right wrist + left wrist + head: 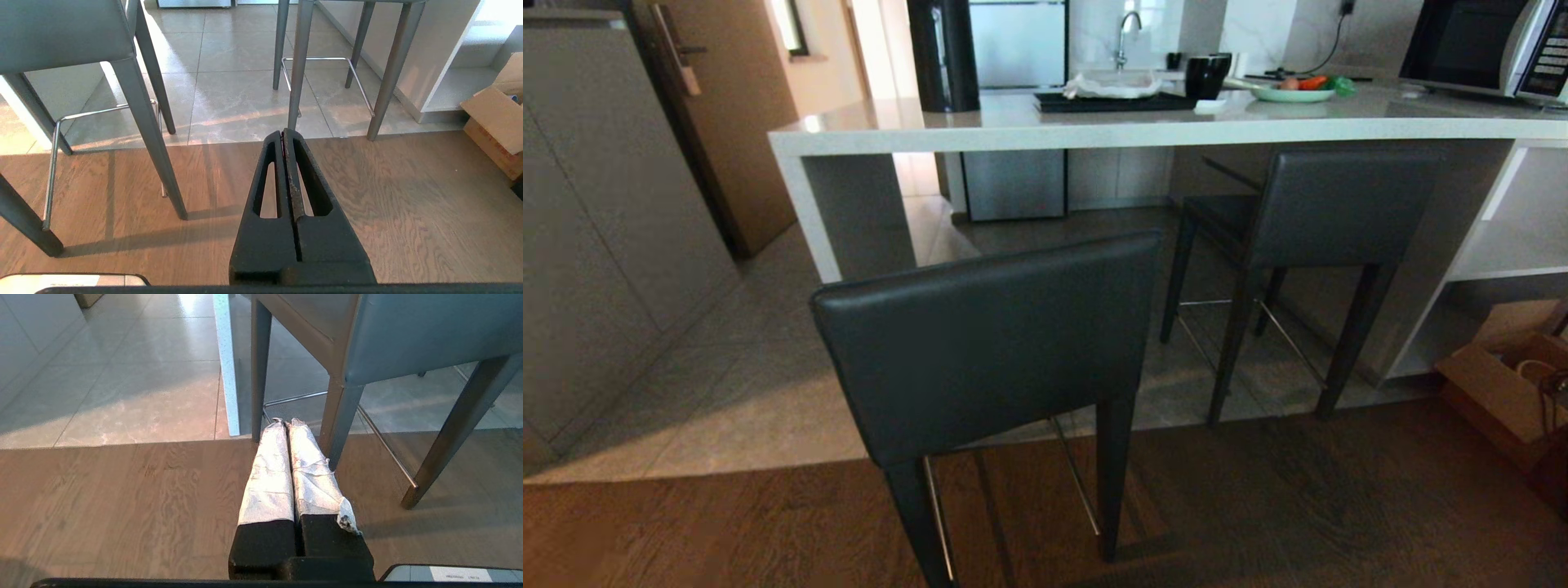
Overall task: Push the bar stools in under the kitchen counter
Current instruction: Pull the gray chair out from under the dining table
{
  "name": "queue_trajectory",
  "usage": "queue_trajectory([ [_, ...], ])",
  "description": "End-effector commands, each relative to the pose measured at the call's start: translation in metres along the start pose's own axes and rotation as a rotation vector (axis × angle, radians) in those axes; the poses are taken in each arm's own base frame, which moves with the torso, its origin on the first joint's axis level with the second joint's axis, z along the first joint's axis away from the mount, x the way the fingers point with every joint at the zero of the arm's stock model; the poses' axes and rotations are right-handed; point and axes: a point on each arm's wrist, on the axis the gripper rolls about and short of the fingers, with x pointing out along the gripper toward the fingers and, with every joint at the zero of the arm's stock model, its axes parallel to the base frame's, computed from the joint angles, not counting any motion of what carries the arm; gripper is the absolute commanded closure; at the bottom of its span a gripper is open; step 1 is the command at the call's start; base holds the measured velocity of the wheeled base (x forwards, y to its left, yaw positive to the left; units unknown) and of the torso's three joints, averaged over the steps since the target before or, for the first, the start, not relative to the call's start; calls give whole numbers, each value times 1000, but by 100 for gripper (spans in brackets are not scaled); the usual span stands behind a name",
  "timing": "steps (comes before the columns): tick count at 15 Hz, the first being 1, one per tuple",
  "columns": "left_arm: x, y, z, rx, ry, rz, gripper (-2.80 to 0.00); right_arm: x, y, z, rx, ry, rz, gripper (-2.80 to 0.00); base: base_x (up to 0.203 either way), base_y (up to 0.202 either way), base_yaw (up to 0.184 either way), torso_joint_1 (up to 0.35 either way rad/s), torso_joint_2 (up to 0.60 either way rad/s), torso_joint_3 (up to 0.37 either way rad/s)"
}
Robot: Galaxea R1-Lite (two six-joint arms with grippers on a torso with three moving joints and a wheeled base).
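Left pincer (284, 424) clenched on nothing, wrapped in crinkled silvery tape, held low over the wooden floor (122, 498) and aimed at the legs of the near bar stool (988, 343). Right pincer (283, 132) likewise clenched and empty, black slotted fingers (310, 179) pressed flat together, pointing toward the gap between the two stools. Neither arm visible from the head.

Near bar stool standing out from the kitchen counter (1045, 131), back legs on the wood, smooth dark-grey leather backrest facing the robot, thin tapered dark legs, chrome footrest bars. Far bar stool (1307, 237) of the same make, over to the right on the pale tiles (727, 392), seat under the slab's edge, backrest just outside it.

Counter a thick, glossy, pale speckled stone slab with a matching side panel on the left and open white shelves (1503, 253) on the right. On top: black tray (1111, 102), dark mug (1205, 75), green plate of food (1290, 92), microwave (1486, 45). Open cardboard box (1503, 384) on the floor at the far right.
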Motion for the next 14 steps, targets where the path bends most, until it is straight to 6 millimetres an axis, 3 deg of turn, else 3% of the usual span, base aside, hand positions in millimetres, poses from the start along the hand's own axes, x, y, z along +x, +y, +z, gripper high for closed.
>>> queue_trajectory([
  [1,0,0,0,-1,2,0,0,0,0,0,0,1,1,0,0,0,0,0,0,0],
  [8,0,0,0,-5,1,0,0,0,0,0,0,2,1,0,0,0,0,0,0,0],
  [14,0,0,0,-7,2,0,0,0,0,0,0,0,0,0,-1,-176,2,1,1,1],
])
